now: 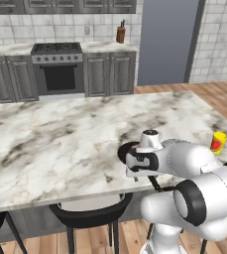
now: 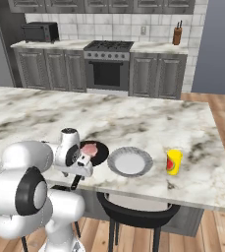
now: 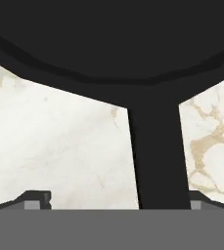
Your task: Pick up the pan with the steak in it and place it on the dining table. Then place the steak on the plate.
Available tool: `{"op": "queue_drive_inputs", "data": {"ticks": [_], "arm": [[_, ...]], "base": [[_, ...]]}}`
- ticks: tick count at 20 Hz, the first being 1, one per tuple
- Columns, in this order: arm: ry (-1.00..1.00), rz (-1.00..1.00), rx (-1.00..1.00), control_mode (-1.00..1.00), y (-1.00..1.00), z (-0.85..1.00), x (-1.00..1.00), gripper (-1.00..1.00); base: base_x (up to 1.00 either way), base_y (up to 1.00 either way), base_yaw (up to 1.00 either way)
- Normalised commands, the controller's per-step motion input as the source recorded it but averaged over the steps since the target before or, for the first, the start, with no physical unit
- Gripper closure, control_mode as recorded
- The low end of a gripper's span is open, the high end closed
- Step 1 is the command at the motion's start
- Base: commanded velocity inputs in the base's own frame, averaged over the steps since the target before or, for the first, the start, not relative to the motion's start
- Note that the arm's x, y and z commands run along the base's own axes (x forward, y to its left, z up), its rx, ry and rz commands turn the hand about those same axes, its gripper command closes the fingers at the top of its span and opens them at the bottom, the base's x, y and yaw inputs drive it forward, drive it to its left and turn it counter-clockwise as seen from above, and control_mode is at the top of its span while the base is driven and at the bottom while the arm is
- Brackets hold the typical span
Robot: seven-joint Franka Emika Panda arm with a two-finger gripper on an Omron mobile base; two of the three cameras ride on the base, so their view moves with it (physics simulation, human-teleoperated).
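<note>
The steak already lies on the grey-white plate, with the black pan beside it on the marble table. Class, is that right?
Not quite. In the right base view the steak lies in the pan; the plate beside it on the dining table is bare.

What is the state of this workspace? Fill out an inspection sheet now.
Surface: dining table, white marble with grey veins; black stool tucked under its near edge.
Job's things: pan sits on the table near the edge, steak inside it; plate lies bare beside the pan, apart from it.
Clutter: yellow cup with a red mark stands beyond the plate.
Claw: claw open, fingertips on either side of the pan's handle, not clamped on it.
Cables: nothing seen.
Surroundings: grey cabinets, stove, toaster oven, knife block, wooden floor.
</note>
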Motion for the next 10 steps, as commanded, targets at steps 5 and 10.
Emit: {"op": "queue_drive_inputs", "data": {"ticks": [5, 10], "arm": [[-0.03, -0.03, -0.14, -1.00, 0.27, -0.48, 0.58, -1.00], [0.03, 0.04, -0.04, -1.00, -0.14, -0.16, 0.01, -1.00]], "base": [[0.00, 0.00, 0.00], [0.00, 0.00, 0.00]]}}
